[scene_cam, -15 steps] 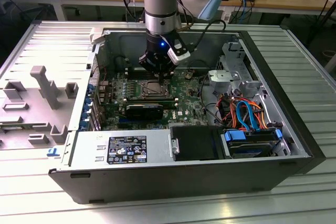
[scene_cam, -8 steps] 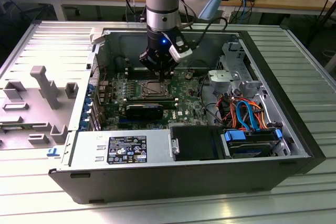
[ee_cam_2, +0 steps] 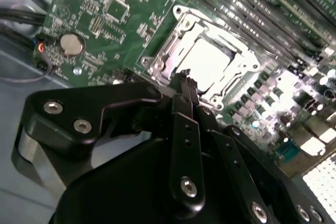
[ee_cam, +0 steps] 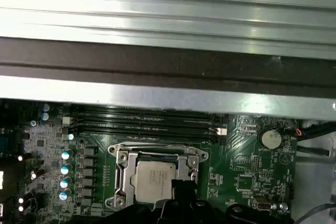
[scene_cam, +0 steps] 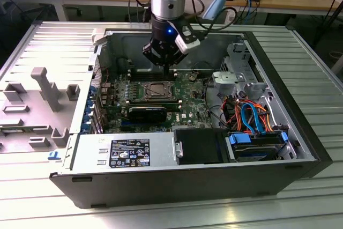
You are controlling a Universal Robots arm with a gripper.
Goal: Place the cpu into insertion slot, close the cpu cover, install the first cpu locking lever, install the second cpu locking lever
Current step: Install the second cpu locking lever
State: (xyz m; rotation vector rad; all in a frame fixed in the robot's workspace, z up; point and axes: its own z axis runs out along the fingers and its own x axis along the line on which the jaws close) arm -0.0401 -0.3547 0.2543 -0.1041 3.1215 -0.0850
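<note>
The cpu [ee_cam: 154, 180] sits in the insertion slot [ee_cam: 122, 182], framed by the cpu cover [ee_cam_2: 173, 51]. The pincer [ee_cam_2: 187, 81], closed and empty, hovers over the slot's edge.

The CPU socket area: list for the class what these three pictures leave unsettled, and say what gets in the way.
- The insertion slot: in the second wrist view the gripper covers its near edge.
- The cpu: in the first wrist view the gripper's dark tip overlaps one corner.
- The locking levers: in the exterior view too small to tell whether latched.
</note>
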